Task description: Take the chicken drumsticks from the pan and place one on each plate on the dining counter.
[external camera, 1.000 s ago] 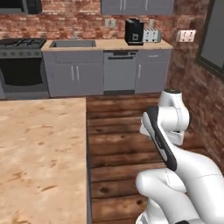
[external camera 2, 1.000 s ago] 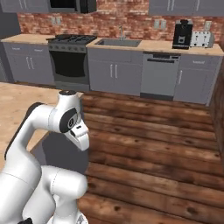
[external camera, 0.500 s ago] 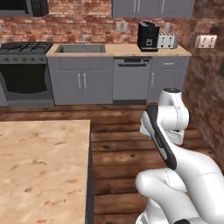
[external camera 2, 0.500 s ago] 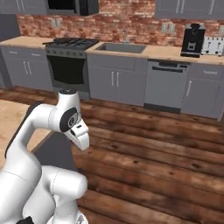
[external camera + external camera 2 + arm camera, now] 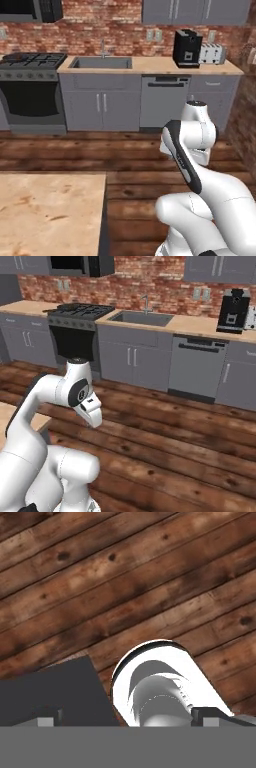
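I'm in transit, judging by the pose: arm folded tight over the base, nothing within reach.

Biggest thing ahead is the back wall run: grey cabinets (image 5: pixel 102 107) under a wood worktop (image 5: pixel 150 64) against red brick. That's the narrow worktop, not my drop-off. Stove (image 5: pixel 32 60) at the left end with a dark oven (image 5: pixel 30 97) below it, sink (image 5: pixel 101 62) beside it, dishwasher (image 5: pixel 164 100) next along, black coffee machine (image 5: pixel 187 48) and toaster (image 5: pixel 212 53) toward the right.

Dining counter (image 5: pixel 47 212): its light wood slab fills the lower left of the left base view, close to me. The part I can see is bare, no plates on it. Dark plank floor (image 5: pixel 175 456) lies between it and the cabinets.

Pan: there's a dark shape at the far left of the stove top (image 5: pixel 15 56) that could be it, too small to call. Drumsticks I can't make out at all.

Gripper (image 5: pixel 127 721): hand camera looks straight down at the floor, the two tips sit at opposite sides of the bottom edge, so the claw is spread wide with nothing between. Sensible for travel, ready to close on the first drumstick.

My read: no step of the task is done yet. Next is to get the base up to the stove.
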